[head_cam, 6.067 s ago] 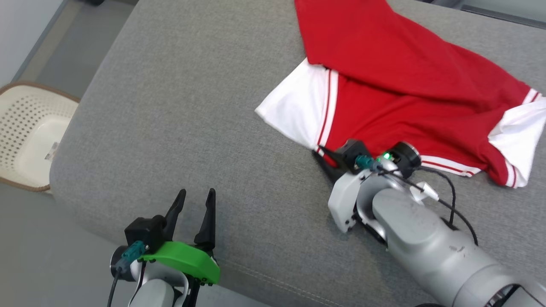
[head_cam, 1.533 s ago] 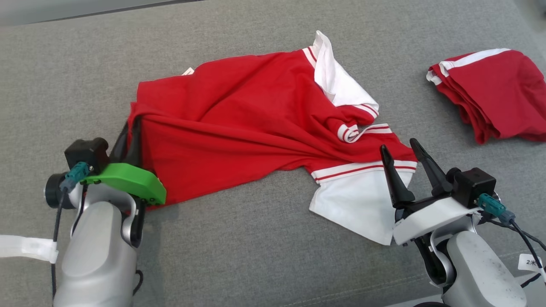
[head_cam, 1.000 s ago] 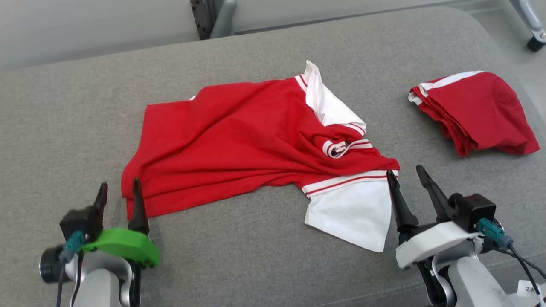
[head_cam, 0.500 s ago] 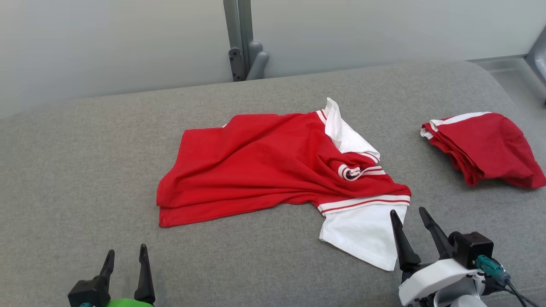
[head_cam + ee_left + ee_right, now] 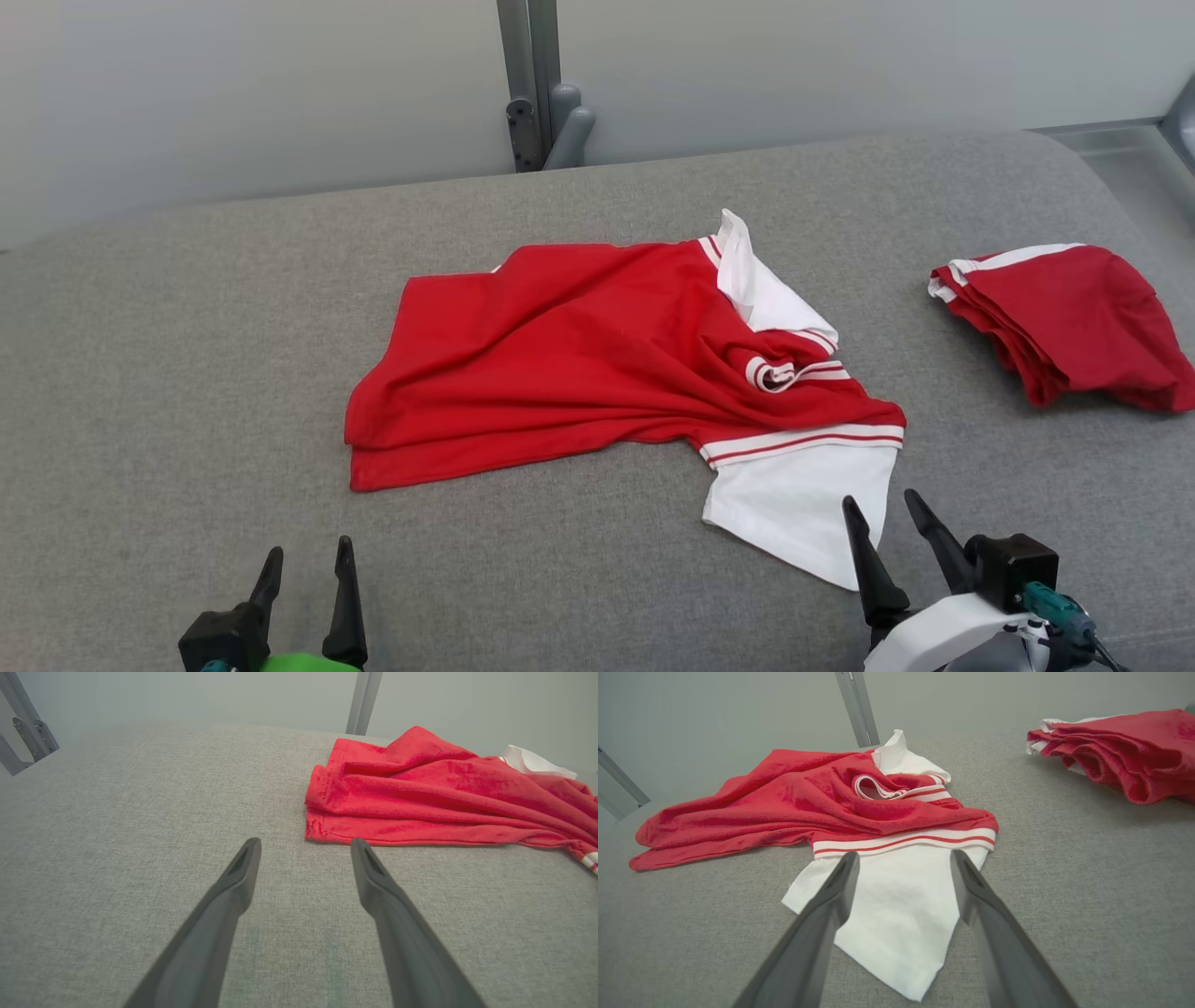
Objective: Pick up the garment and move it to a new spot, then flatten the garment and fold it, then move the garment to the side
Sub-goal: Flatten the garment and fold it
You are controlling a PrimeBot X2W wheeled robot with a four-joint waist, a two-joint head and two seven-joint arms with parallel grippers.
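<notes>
Red garment (image 5: 597, 355) lies rumpled at the centre of the grey cushion (image 5: 187, 373); we judge flattening to be the step in hand. Left gripper (image 5: 309, 549) and right gripper (image 5: 879, 499) stand wide and empty; next we should pinch opposite edges and draw them outward.

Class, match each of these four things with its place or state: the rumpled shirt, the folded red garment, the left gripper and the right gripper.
Column 1
1 rumpled shirt
2 folded red garment
3 left gripper
4 right gripper

Column 2
A open, pointing at the white sleeve
B at the far right of the grey surface
C lying mid-surface, not yet flattened
D open, over bare surface, short of the shirt

Pairs: 1-C, 2-B, 3-D, 4-A
</notes>
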